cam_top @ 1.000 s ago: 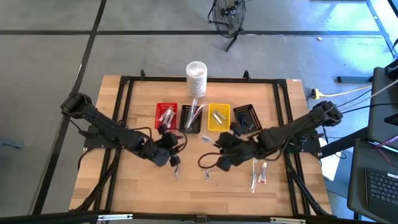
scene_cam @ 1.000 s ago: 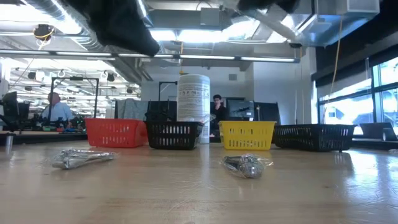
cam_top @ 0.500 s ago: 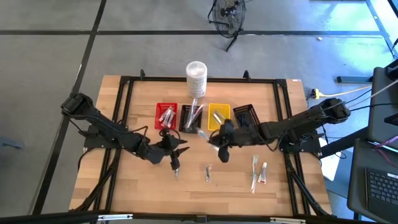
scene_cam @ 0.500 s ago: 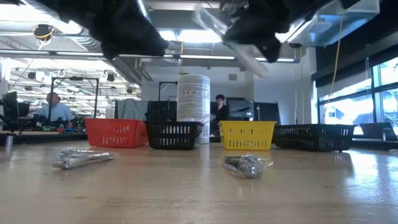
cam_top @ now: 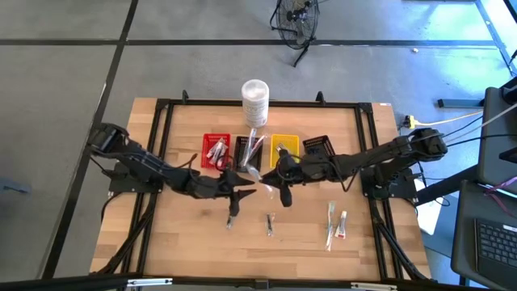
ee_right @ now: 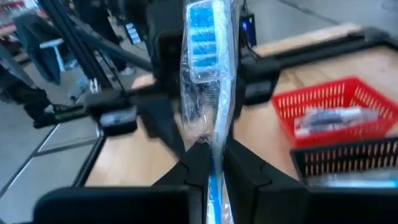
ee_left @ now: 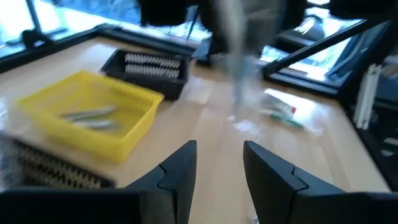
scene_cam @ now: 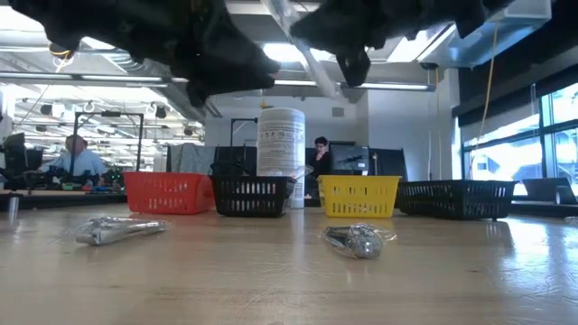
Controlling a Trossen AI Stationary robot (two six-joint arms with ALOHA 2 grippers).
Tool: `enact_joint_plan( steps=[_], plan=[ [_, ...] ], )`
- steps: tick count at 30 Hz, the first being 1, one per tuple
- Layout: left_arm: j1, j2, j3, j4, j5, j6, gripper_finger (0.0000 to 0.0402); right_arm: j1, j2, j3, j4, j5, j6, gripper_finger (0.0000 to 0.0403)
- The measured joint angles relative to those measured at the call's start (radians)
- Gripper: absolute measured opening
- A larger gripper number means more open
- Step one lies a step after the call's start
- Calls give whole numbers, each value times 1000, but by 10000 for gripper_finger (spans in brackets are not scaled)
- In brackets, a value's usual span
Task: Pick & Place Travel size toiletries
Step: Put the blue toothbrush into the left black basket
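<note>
My right gripper is shut on a slim toothbrush with blue bristles in a clear wrapper, held above the table's middle, in front of the black basket and the yellow basket. My left gripper hovers open just to its left and touches nothing; its wrist view shows the toothbrush as a blur. Two small silvery wrapped pieces and white tubes lie flat on the wood nearer the front edge. My right gripper pinches the toothbrush between its two fingers at the lower handle. The fingers reach level from the table's right side. The toothbrush is lifted clear and tilted; its bristle head sticks out beyond the fingertips, slanting up in the low view.
A row of baskets stands at the far middle: red, black, yellow, black, holding toiletries. A tall white container stands behind them. A black frame rims the table. People sit in the room beyond.
My right gripper has moved toward the far edge and slightly left, carrying the toothbrush toward the black basket. My left gripper has moved right, toward the right gripper. The pieces on the table have stayed put.
</note>
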Motion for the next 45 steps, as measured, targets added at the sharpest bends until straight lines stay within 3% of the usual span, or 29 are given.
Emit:
enact_joint_plan(
  steps=[6, 10, 14, 35, 40, 45],
  plan=[
    [31, 51, 0, 180, 101, 94, 130, -10, 0, 1, 17, -35, -22, 36],
    [57, 48, 1, 190, 123, 128, 145, -11, 0, 1, 41, -77, -45, 36],
    [86, 47, 1, 216, 227, 134, 167, -14, 0, 1, 61, -78, -46, 36],
    [193, 46, 2, 318, 370, 189, 182, -49, 0, 1, 101, -82, -46, 36],
    [193, 46, 2, 318, 372, 220, 167, -49, 0, 1, 102, -82, -46, 36],
    [193, 46, 2, 318, 373, 241, 123, -49, 0, 1, 102, -81, -52, 37]
  ],
)
